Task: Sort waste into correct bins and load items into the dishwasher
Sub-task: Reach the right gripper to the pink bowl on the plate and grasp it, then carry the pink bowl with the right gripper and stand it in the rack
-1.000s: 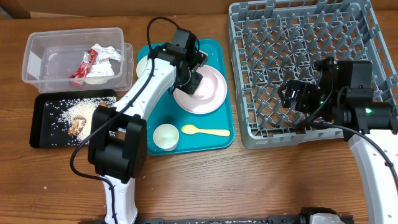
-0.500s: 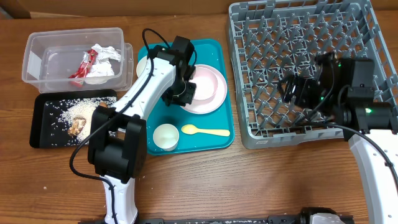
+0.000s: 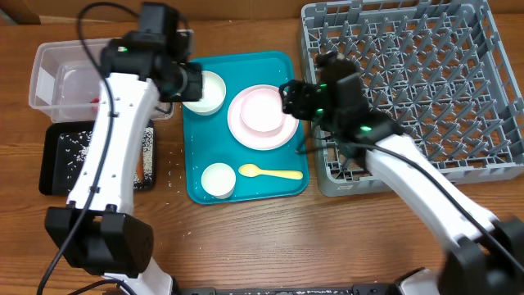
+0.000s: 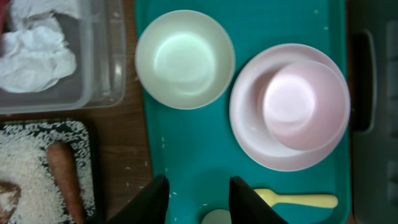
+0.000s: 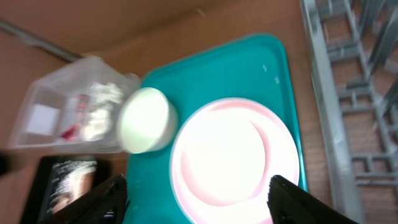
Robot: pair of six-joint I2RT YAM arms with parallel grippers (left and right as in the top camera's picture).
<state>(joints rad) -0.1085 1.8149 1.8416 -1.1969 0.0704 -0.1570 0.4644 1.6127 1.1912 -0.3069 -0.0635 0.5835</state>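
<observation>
The grey dish rack (image 3: 426, 74), just right of the teal tray (image 3: 201, 139), stands bare, as sorting has yet to start. Left of that tray, crumpled paper (image 4: 31, 43) and a red wrapper (image 5: 79, 102) lie in the clear tub (image 3: 57, 82), with rice (image 4: 25, 162) and a carrot-like stick (image 4: 62, 174) in the black tray (image 3: 57, 164). On the teal tray wait the pink plate (image 4: 249, 130) (a pink bowl (image 4: 305, 102) sits on it), a white bowl (image 4: 185, 59) and a small cup (image 3: 219, 179). Above it hover the left gripper (image 4: 198, 193) and right gripper (image 5: 198, 193), both partly open, empty. Loading, I'd judge, has not begun.
</observation>
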